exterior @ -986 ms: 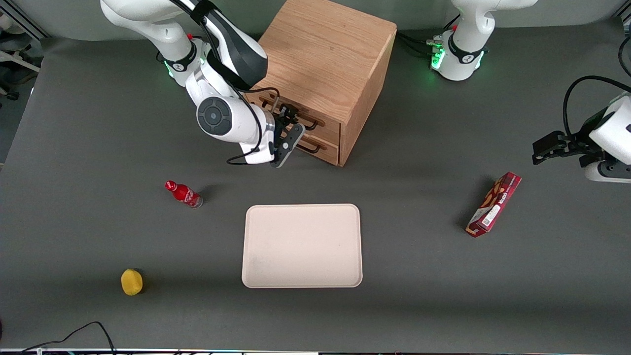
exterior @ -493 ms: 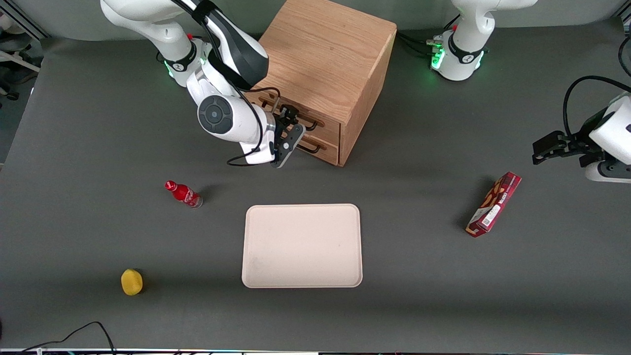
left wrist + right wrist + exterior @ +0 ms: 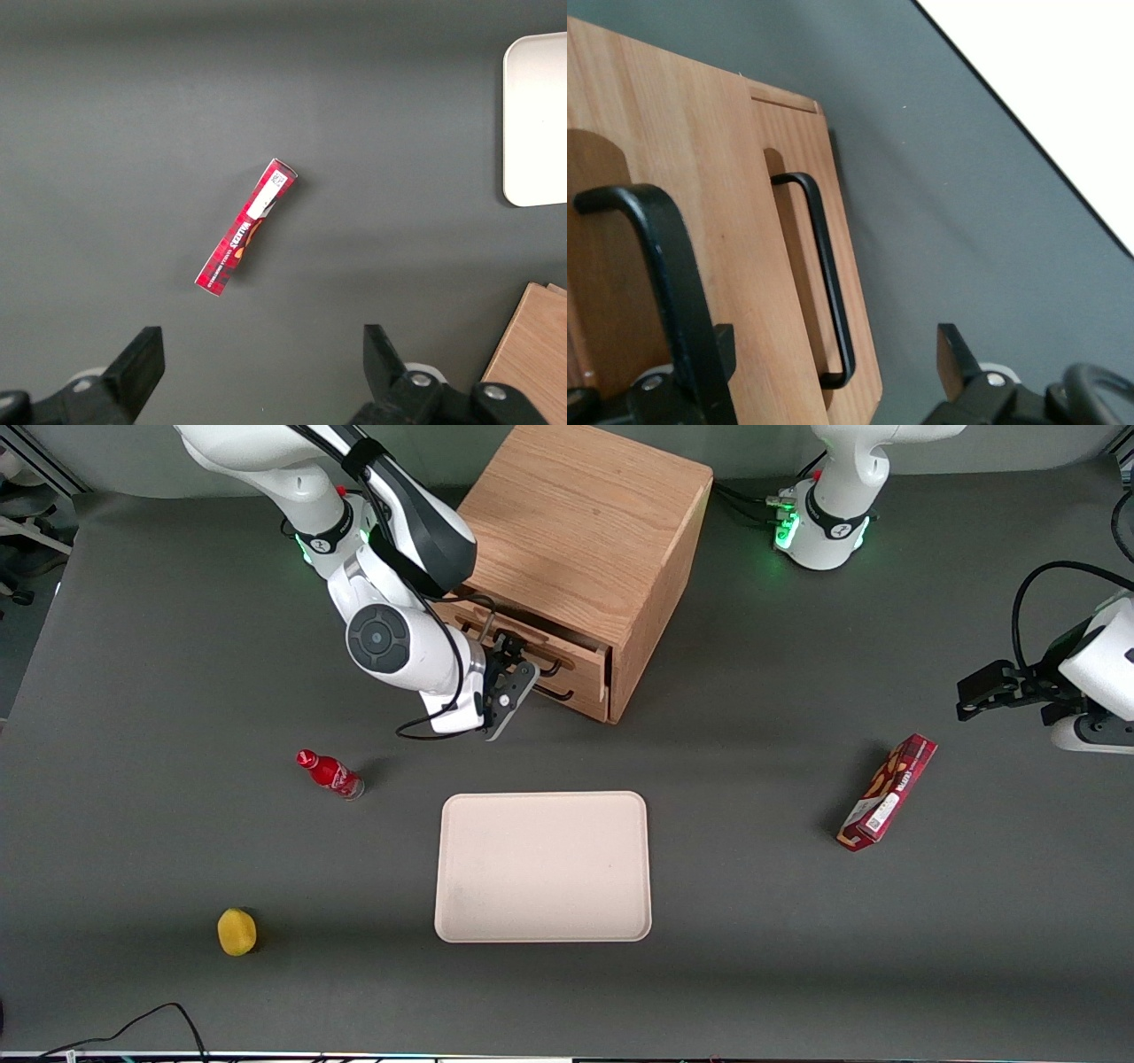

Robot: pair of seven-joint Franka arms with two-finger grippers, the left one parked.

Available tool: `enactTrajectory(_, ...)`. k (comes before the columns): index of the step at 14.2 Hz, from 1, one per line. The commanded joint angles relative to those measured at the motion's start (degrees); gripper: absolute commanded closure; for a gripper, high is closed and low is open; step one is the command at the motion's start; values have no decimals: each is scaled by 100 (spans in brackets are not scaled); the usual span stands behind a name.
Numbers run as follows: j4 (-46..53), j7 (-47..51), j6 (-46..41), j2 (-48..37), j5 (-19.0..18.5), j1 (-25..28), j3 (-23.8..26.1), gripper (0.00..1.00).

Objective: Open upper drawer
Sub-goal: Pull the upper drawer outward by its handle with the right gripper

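The gripper hooks the black bar handle of the wooden cabinet's upper drawer, which stands partly pulled out above the lower drawer; its fingers are open and do not clamp the bar.

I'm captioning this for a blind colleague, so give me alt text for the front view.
The gripper is at the handle of the upper drawer of a wooden cabinet, and the drawer is pulled partly out. Nearer the camera on the gray table are a beige tray, a red bottle, a yellow fruit and a red box.
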Motion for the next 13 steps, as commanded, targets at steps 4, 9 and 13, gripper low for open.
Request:
enactTrajectory(4, 298, -394, 7, 250, -149, -129, -51, 0)
enactTrajectory(9, 649, -482, -72, 452, -359, -270, -60, 0)
enactTrajectory(13, 1009, -526, -221, 751, -570, -323, -60, 0)
